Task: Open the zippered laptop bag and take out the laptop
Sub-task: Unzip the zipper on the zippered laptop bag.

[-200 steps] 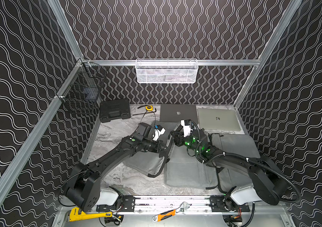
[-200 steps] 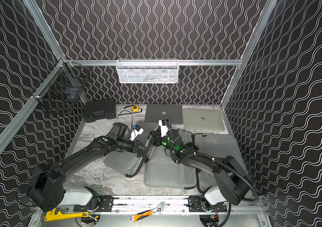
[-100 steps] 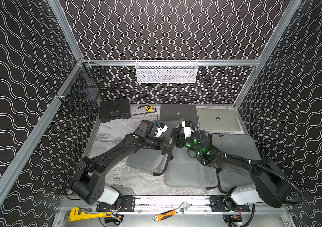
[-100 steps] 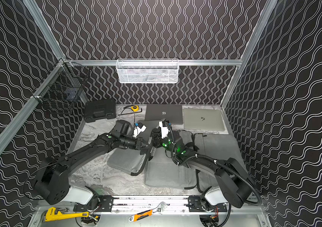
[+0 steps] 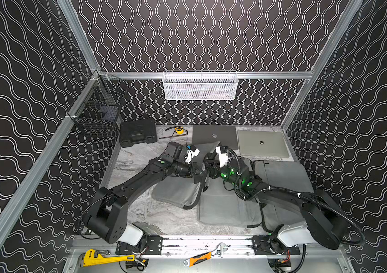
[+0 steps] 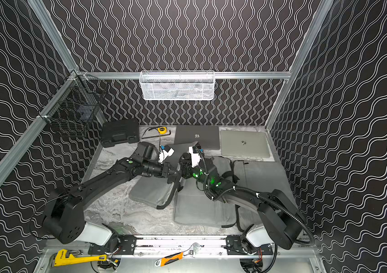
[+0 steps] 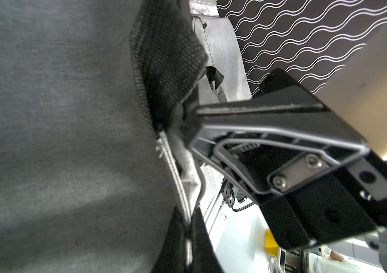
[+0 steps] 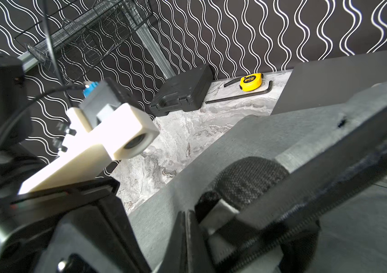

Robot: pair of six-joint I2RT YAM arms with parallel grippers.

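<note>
Where the laptop bag's [image 5: 176, 193] zipper edge lifts, your left tool [image 5: 196, 171] and right tool [image 5: 208, 169] both pinch it, fully closed. Bare counter [image 5: 135, 165] lies open on your left.

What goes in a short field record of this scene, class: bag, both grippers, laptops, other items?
bag: grey, one side raised, zipper state unclear
left gripper: shut on the bag's edge
right gripper: shut at the bag's zipper edge; hold unclear
laptops: dark laptop and silver laptop, side by side at the back, outside any bag
other bags: two grey ones lying flat
other items: tool case, tape measure
</note>
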